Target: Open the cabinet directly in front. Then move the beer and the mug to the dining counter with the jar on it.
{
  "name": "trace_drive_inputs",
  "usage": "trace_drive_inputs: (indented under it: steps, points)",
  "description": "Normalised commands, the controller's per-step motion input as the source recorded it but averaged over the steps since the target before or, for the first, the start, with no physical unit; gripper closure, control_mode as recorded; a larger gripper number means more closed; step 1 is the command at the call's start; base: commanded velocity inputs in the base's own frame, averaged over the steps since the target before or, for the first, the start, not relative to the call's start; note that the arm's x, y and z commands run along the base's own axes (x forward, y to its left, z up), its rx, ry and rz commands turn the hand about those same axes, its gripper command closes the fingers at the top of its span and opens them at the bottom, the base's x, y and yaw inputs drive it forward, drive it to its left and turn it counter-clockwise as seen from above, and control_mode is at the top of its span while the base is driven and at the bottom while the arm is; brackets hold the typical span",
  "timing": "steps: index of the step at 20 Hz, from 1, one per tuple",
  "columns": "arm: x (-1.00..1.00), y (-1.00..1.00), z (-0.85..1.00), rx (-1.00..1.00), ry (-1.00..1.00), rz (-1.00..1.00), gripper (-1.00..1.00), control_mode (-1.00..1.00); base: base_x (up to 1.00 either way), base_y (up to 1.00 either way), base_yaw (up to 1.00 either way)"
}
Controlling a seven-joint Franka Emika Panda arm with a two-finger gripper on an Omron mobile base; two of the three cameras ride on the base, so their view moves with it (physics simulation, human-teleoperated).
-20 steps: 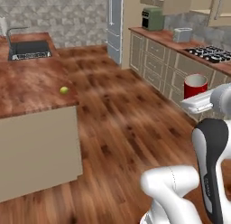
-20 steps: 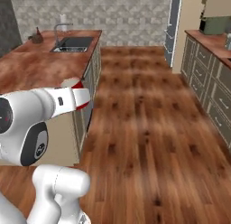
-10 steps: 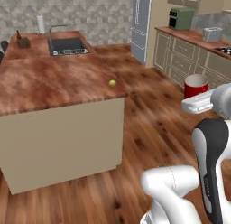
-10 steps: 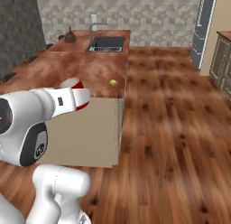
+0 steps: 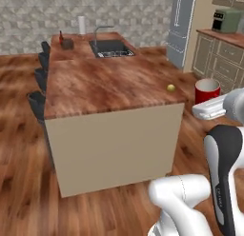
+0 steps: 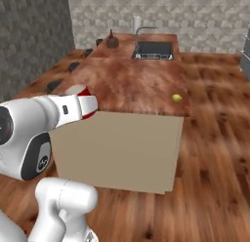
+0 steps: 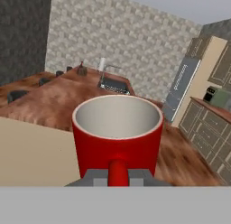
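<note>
My gripper (image 7: 118, 174) is shut on the red mug (image 7: 117, 136), which stands upright with its pale inside showing and its handle between the fingers. The mug (image 5: 207, 90) hangs in the air off the right of the dining counter (image 5: 105, 83), apart from it. From the right base, part of the mug (image 6: 88, 100) peeks past my forearm near the counter (image 6: 127, 80). At the counter's far end the brownish jar (image 5: 67, 43) sits with a small dark bottle, probably the beer (image 5: 60, 36), right beside it. The cabinet is out of view.
A small yellow-green fruit (image 5: 170, 87) lies near the counter's front right corner. The sink (image 5: 110, 48), tap (image 5: 97, 33) and paper-towel roll (image 5: 81, 24) are at the far end. Dark stools (image 5: 38, 97) line its left side. Fridge (image 5: 181, 25) and low drawer units (image 5: 219, 59) stand right.
The whole picture has swung: the base turned and drove, so the dining counter now sits centred and closer. The mug stays held in the gripper.
</note>
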Motion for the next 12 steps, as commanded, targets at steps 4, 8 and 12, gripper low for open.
trace_drive_inputs:
  steps: [4,8,12]
  points:
    - [0.00,0.00,0.00,0.00,0.00,0.00,1.00,1.00,0.85,1.00,0.12]
    - [0.00,0.00,0.00,0.00,0.00,0.00,1.00,1.00,0.84,1.00,0.10]
    - [0.00,0.00,0.00,0.00,0.00,0.00,1.00,1.00,0.34,1.00,0.10]
